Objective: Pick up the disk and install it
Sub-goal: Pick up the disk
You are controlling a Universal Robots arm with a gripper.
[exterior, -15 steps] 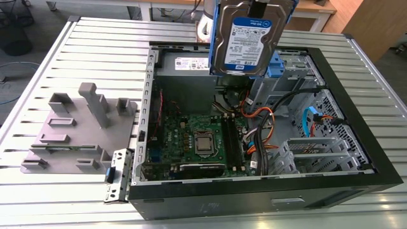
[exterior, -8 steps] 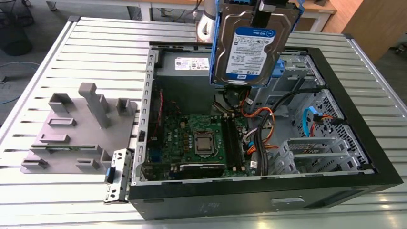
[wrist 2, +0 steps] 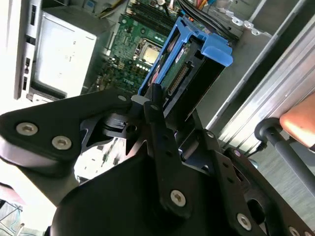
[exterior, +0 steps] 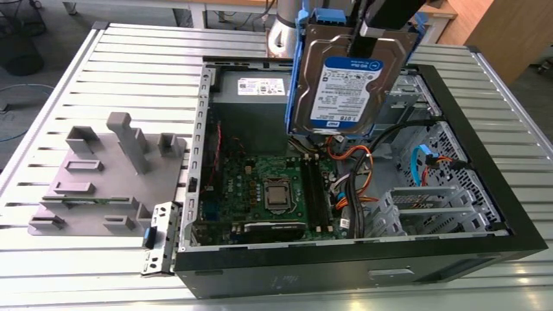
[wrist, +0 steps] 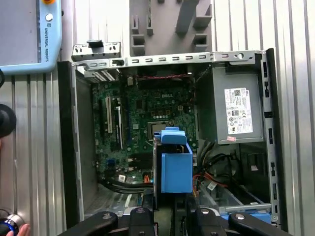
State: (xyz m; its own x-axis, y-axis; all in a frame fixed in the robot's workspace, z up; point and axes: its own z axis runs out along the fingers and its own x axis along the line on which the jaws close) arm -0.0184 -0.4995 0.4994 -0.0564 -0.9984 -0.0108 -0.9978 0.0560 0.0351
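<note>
Gripper (exterior: pixel 373 32) clenched on the disk (exterior: pixel 350 84); disk hangs upright, upper centre of the exterior view, over the open computer case (exterior: pixel 346 269); risk as I judge it: loose cables (exterior: pixel 353 155) beneath snag the frame; skewed entry jams.

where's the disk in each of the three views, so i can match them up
Exterior view: the disk hangs upright in the hand, high and right of centre, over the open computer case.
Second wrist view: the disk is edge-on just beyond the hand, over the motherboard.
First wrist view: the disk's blue frame stands before the motherboard.
Shared landmark: the grey power supply box with its white sticker.
</note>
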